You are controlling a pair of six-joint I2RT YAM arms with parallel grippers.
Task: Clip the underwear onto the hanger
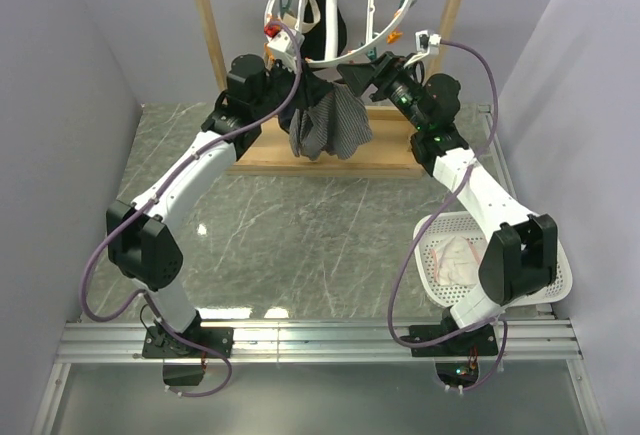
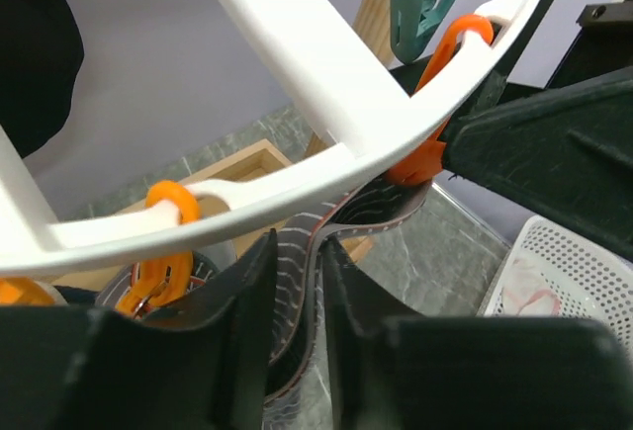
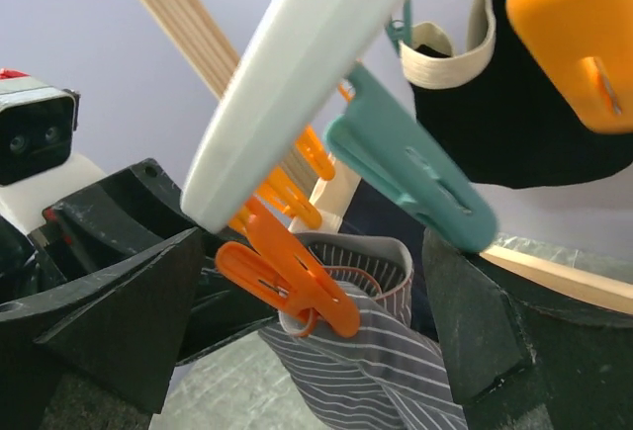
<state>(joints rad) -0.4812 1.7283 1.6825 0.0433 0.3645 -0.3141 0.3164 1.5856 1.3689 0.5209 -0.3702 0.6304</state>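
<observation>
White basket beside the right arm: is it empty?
No, a crumpled pinkish-white cloth lies inside the white basket in the top view.

The frame (image 1: 213, 45) stands at the back of the desk (image 1: 300, 245), top centre of the overhead view. The hanger (image 1: 372, 0) hangs from its top bar. The underwear (image 1: 330, 125) hangs just below the hanger, between the left pincer (image 1: 305, 67) and the right pincer (image 1: 358, 73). At lower right, a basket (image 1: 560, 290) holds a cloth (image 1: 455, 260).
</observation>
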